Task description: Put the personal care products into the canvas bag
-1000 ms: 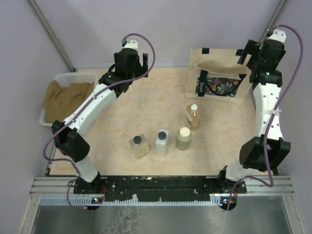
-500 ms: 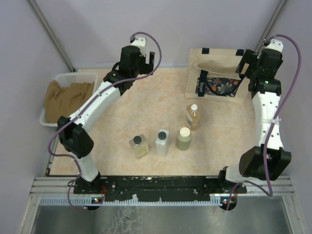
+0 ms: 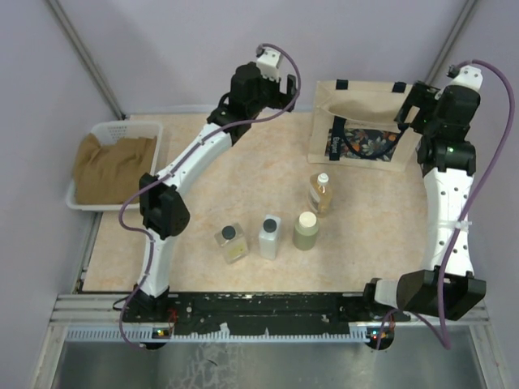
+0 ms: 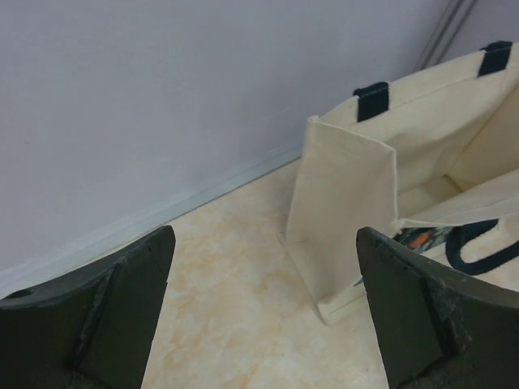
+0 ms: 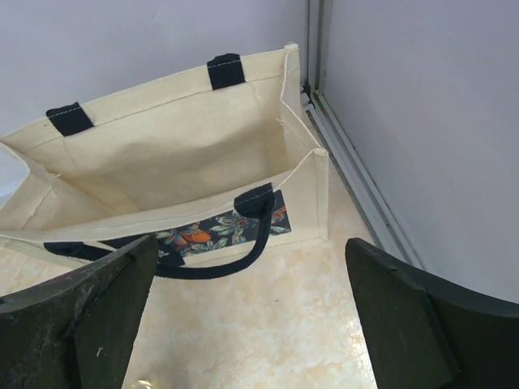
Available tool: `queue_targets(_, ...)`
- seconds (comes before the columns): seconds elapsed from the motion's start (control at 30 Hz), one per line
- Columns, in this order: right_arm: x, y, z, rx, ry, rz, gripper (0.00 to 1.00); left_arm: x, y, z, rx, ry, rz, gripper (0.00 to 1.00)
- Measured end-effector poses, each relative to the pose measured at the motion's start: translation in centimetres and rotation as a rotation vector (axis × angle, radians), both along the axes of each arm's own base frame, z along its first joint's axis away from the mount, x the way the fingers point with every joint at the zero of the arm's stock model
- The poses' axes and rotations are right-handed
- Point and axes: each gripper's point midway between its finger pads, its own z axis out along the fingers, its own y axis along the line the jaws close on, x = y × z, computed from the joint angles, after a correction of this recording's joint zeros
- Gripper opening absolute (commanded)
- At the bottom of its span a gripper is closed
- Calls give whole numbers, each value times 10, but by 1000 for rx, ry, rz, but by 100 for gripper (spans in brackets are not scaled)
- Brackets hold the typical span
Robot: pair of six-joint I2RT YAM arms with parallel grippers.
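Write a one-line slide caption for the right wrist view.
Open right gripper faces the mouth of the upright canvas bag, one dark handle drooping over its floral panel.

Four small bottles are counted on the table (image 3: 243,170), toward its near edge — one of each kind. There is one amber clear bottle (image 3: 319,195) with a white cap, one olive-green round bottle (image 3: 306,231) with a cream cap, one white rectangular bottle (image 3: 268,237) with a dark cap, and one clear square bottle (image 3: 232,243) with a black cap. One canvas bag (image 3: 361,104) is seen at the far right corner, and two dark tabs are counted on its far rim. One white basket (image 3: 122,127) is found at the left edge, with one brown cloth (image 3: 109,166) in it. Two arms are counted — a left arm (image 3: 199,151) and a right arm (image 3: 443,194).
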Motion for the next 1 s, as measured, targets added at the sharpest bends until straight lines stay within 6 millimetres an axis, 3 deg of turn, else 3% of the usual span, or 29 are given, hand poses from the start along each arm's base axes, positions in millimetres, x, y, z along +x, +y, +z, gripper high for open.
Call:
queue_targets(0.23, 3, 10, -15, 23, 13, 56, 99, -18, -54, -36, -52, 31, -134, 99)
queue_targets(0.47, 5, 14, -33, 37, 44, 80, 99, -35, -96, -29, -156, -8, -227, 99)
queue_targets(0.63, 1, 15, -27, 31, 29, 81, 99, -36, -120, -40, -179, -10, -250, 99)
queue_targets(0.83, -8, 17, -11, 18, -26, 85, 99, -25, -128, -79, -151, 19, -194, 99)
queue_targets(0.9, -8, 18, -7, 15, -38, 87, 99, -20, -126, -90, -137, 23, -160, 91)
queue_targets(1.0, -7, 19, -5, 14, -50, 93, 99, -13, -121, -98, -114, 16, -118, 69)
